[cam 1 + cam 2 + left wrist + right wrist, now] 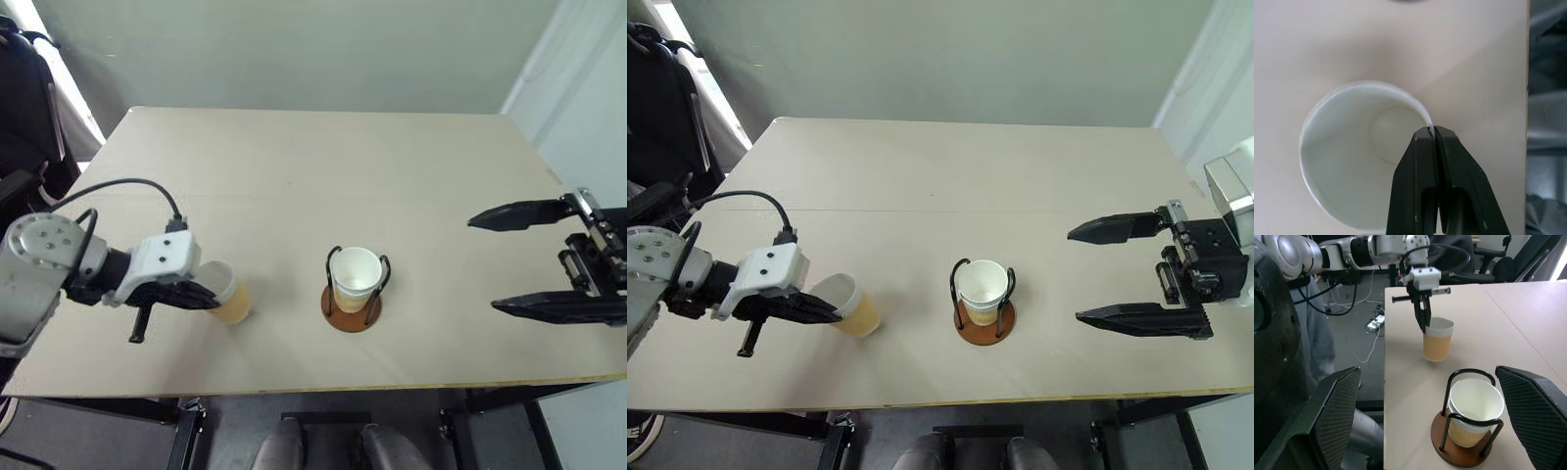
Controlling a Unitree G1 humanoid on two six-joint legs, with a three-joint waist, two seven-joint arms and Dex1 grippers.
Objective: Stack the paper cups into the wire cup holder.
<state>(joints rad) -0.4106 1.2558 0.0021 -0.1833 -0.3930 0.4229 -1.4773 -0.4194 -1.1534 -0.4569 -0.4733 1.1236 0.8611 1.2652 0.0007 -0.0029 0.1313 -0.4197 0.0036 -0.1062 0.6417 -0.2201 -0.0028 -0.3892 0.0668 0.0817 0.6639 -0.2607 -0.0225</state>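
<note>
Left fingers (201,295) pinching the loose cup's (232,302) rim, lower left, right fingers (509,262) spread wide; lift it straight and level, then centre over the holder (352,305).

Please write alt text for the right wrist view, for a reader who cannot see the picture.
The left gripper is shut on the white rim of a tan-yellow tapered paper cup near the edge of the pale wooden table. Closer, paper cups sit nested in the black wire cup holder with a reddish-brown round base, between the right gripper's two open black fingers.
</note>
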